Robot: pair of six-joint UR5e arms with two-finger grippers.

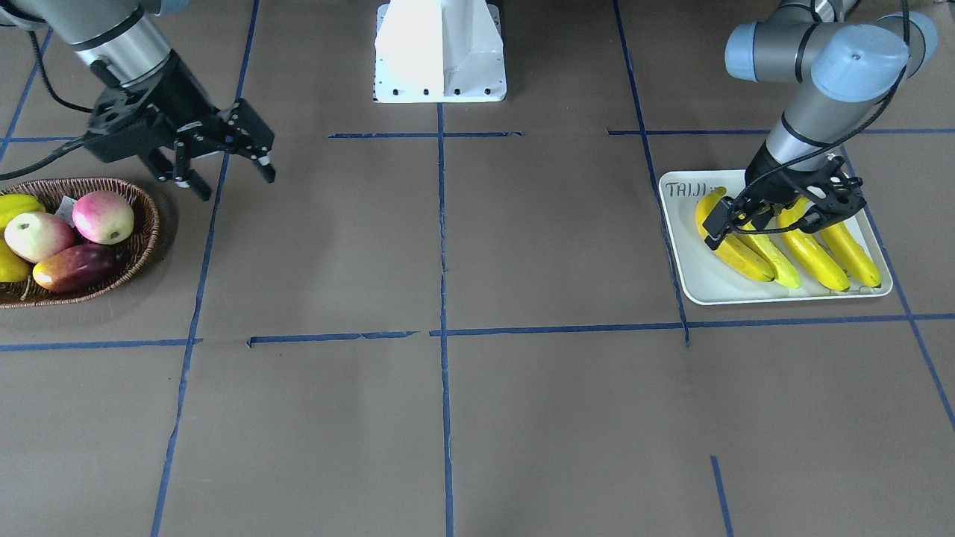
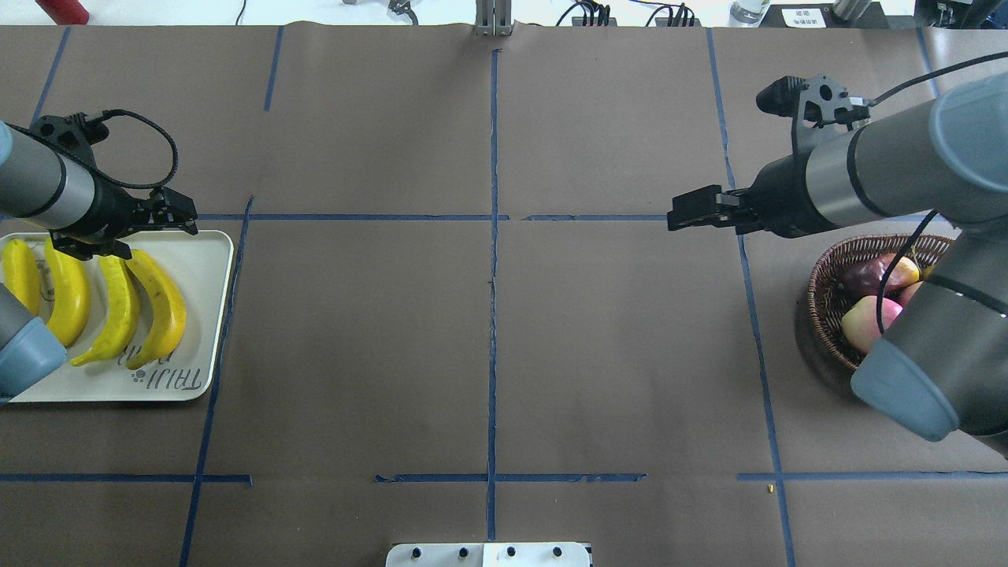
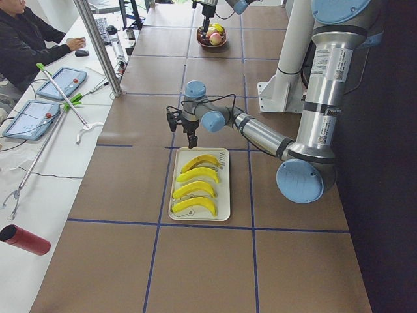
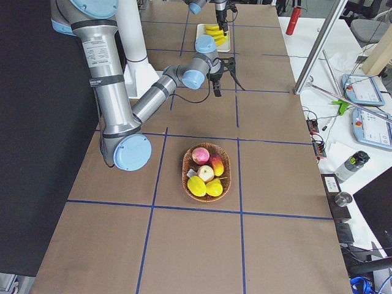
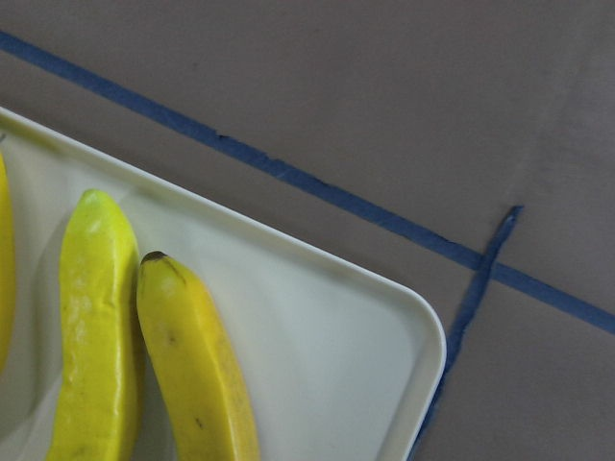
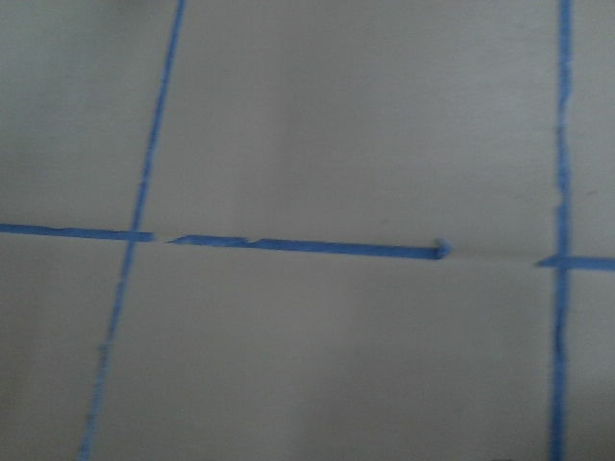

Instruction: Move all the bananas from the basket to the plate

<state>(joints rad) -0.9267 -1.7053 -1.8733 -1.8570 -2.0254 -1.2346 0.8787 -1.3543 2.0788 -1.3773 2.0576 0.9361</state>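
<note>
Several yellow bananas (image 1: 809, 257) lie side by side on the white plate (image 1: 716, 287), which is also in the overhead view as the plate (image 2: 209, 315). My left gripper (image 1: 761, 224) hovers just above the bananas' far ends, open and holding nothing. In the left wrist view, two banana tips (image 5: 192, 365) lie on the plate (image 5: 336, 355). The wicker basket (image 1: 145, 246) holds apples and other fruit; no banana shows in it. My right gripper (image 1: 235, 183) hangs open and empty beside the basket, toward the table's middle.
Pink-red apples (image 1: 104, 216), a dark red fruit (image 1: 74, 268) and short yellow fruits (image 4: 197, 185) fill the basket. The robot's white base (image 1: 440, 52) stands at the table's robot side. A seated person (image 3: 29, 39), tablets and a red bottle (image 3: 26, 239) are on the side bench.
</note>
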